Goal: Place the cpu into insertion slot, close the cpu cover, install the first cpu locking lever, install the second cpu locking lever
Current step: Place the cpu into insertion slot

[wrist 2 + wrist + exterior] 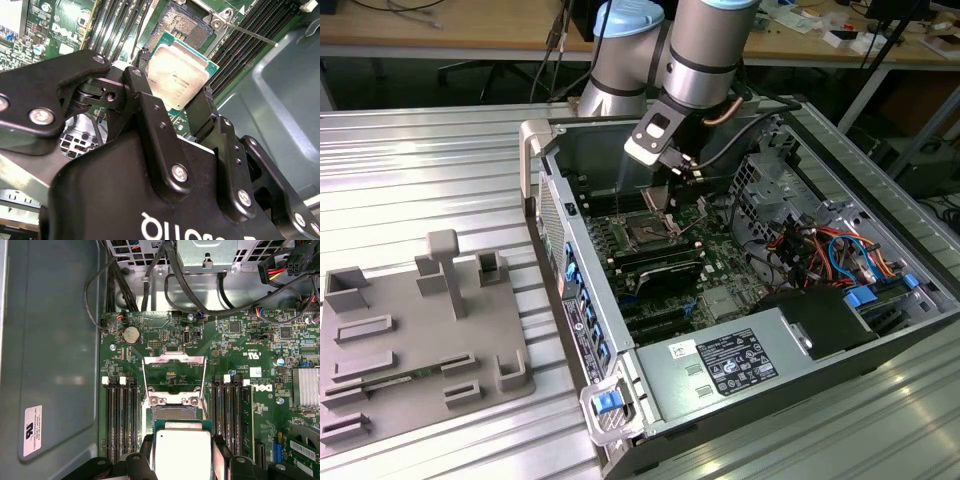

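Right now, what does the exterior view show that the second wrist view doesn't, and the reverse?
Exterior view: the whole open computer case, the arm reaching into it, and a grey fixture plate on the exterior view's left. Second wrist view: the gripper shut on the cpu, close to the open insertion slot, not yet seated. Both: the insertion slot and black memory slots.

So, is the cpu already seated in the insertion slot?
No, the cpu is held between the fingers, off the insertion slot.
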Tool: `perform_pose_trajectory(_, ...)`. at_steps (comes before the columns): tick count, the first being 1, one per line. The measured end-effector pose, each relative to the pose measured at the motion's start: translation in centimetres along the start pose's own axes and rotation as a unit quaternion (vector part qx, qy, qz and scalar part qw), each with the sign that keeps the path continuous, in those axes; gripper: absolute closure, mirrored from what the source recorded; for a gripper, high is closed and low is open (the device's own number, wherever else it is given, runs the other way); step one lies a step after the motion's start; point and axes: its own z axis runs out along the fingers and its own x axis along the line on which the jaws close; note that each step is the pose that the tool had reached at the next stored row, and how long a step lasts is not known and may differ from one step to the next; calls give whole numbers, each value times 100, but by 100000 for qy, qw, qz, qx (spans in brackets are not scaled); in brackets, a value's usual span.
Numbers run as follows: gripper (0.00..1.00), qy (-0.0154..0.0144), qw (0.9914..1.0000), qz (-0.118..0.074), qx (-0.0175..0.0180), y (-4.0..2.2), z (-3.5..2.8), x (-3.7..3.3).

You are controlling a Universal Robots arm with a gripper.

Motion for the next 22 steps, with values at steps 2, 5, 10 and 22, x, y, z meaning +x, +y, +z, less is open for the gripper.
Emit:
perform_pose_trajectory(2, 45, 7, 100000, -10, 3, -2, 37, 20)
perform_pose_trajectory(5, 45, 16, 100000, -282, 12, -7, 100, 43)
perform_pose_trajectory(10, 45, 75, 99994, -1101, 25, -17, 207, 81)
perform_pose_trajectory(22, 45, -1794, 99963, -2030, 89, -62, 389, 151)
